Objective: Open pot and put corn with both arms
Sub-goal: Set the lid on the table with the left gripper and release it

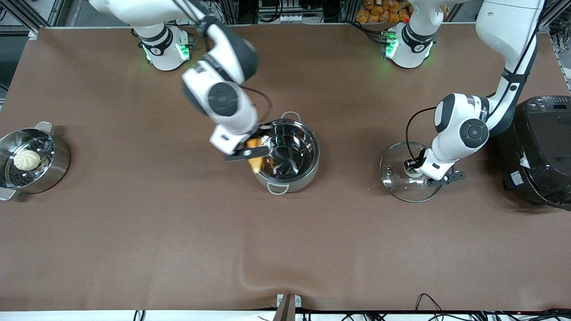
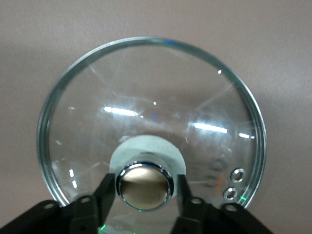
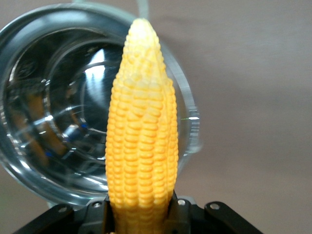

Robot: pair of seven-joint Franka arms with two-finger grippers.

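The steel pot (image 1: 308, 171) stands open in the middle of the table, and its inside (image 3: 58, 122) holds nothing. My right gripper (image 1: 252, 154) is shut on the corn (image 1: 255, 166) and holds it over the pot's rim on the right arm's side. In the right wrist view the corn (image 3: 141, 131) sticks out from the gripper (image 3: 141, 217), tip over the rim. The glass lid (image 1: 397, 178) lies on the table toward the left arm's end. My left gripper (image 1: 412, 166) is on its coppery knob (image 2: 145, 186); the fingers (image 2: 105, 192) flank it closely on the lid (image 2: 151, 97).
A steel steamer pot (image 1: 60, 156) with a white bun (image 1: 26, 159) stands at the right arm's end of the table. A big black rice cooker (image 1: 542, 147) stands at the left arm's end, close beside the left arm.
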